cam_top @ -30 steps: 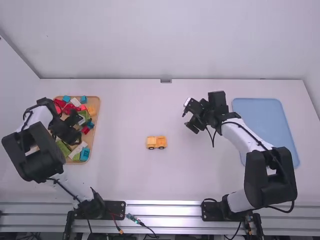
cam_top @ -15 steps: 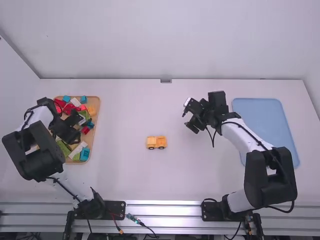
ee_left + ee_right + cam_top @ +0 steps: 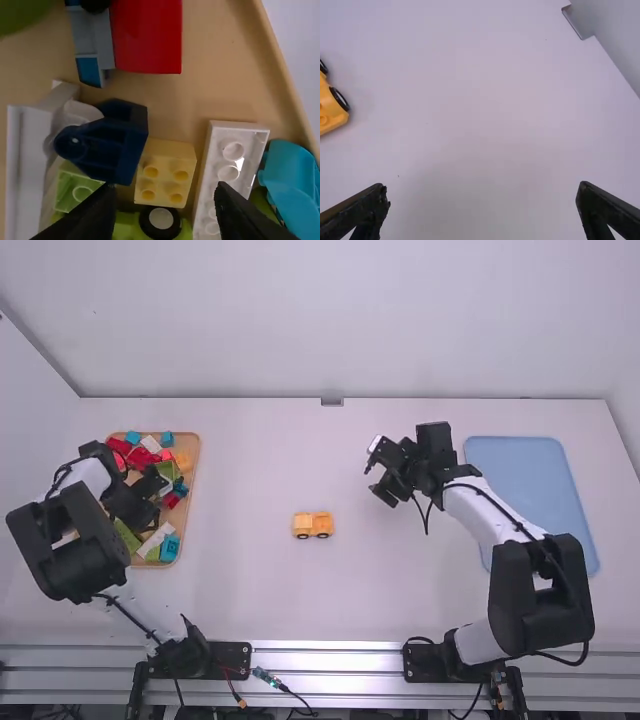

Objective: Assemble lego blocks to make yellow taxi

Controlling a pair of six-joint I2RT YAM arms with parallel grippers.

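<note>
"Left gripper (image 3: 152, 499) first: where is it, and how do its fingers stand?"

"Over the wooden tray (image 3: 188, 530) at the table's left, fingers spread, gripping nothing."

"And the right gripper (image 3: 374, 481)?"

"Above bare table, right of the middle, its fingers wide apart with nothing between them."

"Where's the taxi?"

"A small yellow vehicle (image 3: 313, 525) sits on black wheels near the middle of the white table (image 3: 260, 590), between the two grippers and a little nearer than either."

"What about the surroundings?"

"Pale wall (image 3: 330, 320) along the far side, a small grey fitting (image 3: 332, 401) at the table's far edge, metal rails (image 3: 330, 660) along the near one. On the right lies a blue tray (image 3: 530, 470)."

"What does the left wrist view give you up close?"

"Block detail: a pale yellow block (image 3: 165, 172) with four round studs, beside a long white block (image 3: 227, 172). There's a dark blue piece (image 3: 107, 145), a red block (image 3: 147, 37), and a black wheel (image 3: 160, 222) on a green piece."

"And the right wrist view?"

"Part of the vehicle, with two wheels and a round stud."
</note>
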